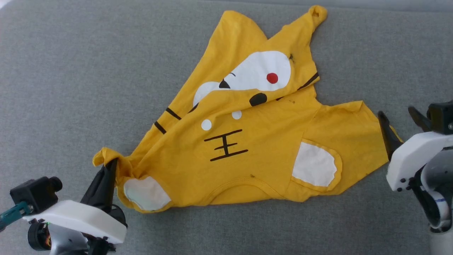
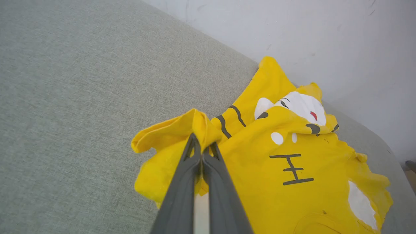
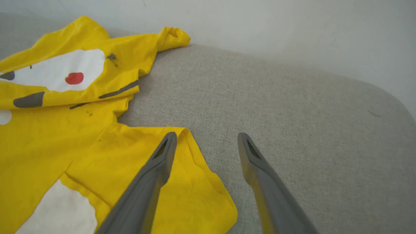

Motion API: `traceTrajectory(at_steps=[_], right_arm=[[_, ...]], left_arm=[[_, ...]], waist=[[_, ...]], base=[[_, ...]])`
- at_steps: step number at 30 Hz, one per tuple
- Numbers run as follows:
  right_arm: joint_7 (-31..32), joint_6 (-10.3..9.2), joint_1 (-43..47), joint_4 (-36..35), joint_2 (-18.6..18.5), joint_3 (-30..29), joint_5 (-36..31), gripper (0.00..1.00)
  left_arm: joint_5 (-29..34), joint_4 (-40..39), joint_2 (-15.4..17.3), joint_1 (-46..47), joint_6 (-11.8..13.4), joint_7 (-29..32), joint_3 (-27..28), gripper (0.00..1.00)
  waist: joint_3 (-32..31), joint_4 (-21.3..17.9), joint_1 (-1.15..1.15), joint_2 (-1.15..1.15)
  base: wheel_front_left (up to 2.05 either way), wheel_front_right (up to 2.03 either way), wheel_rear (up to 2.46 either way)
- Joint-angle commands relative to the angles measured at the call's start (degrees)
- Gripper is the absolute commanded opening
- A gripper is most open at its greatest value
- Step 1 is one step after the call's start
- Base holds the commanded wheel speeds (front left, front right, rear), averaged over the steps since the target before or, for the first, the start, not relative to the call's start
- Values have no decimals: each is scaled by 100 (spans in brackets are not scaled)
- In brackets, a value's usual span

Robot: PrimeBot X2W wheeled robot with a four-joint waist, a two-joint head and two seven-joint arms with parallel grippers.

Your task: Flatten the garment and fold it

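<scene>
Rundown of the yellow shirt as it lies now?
The garment is a thin bright-yellow T-shirt, print side up on the grey cloth surface, neckline toward the robot. Black strokes, white patches and a red dot show. Its far part is folded over and creased. The left gripper is shut on the bunched sleeve at the robot's left. The right gripper is open, one finger over the other sleeve's hem.

Garment (image 3: 48, 136) partly beyond the right wrist view's edges.

We look down on a grey woven cushion (image 1: 70, 71) bearing the rumpled yellow garment (image 1: 247, 152), print up, spread from our left gripper (image 1: 114, 162) across to our right gripper (image 1: 395, 111).
</scene>
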State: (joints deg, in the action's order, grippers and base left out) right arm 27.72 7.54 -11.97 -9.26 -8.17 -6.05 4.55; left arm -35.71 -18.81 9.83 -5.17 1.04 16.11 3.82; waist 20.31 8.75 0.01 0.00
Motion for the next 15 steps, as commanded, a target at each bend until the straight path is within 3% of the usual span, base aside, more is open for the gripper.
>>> traceTrajectory(at_steps=[1, 6, 15], right_arm=[[321, -5, -95, 57, -130, -5, 149, 100], [1489, -5, -155, 163, -754, 167, 554, 100], [2399, -5, 2, 212, -1072, 491, 1247, 100]], left_arm=[[36, -31, 35, 100, -51, -23, -19, 0], [26, -20, 29, 172, -86, -16, -106, 0], [-66, 97, 8, 211, -134, -13, -177, 0]], waist=[[148, -1, -1, 0], [287, 95, -1, 0], [374, 230, -1, 0]], base=[[0, 0, 0], [0, 0, 0], [0, 0, 0]])
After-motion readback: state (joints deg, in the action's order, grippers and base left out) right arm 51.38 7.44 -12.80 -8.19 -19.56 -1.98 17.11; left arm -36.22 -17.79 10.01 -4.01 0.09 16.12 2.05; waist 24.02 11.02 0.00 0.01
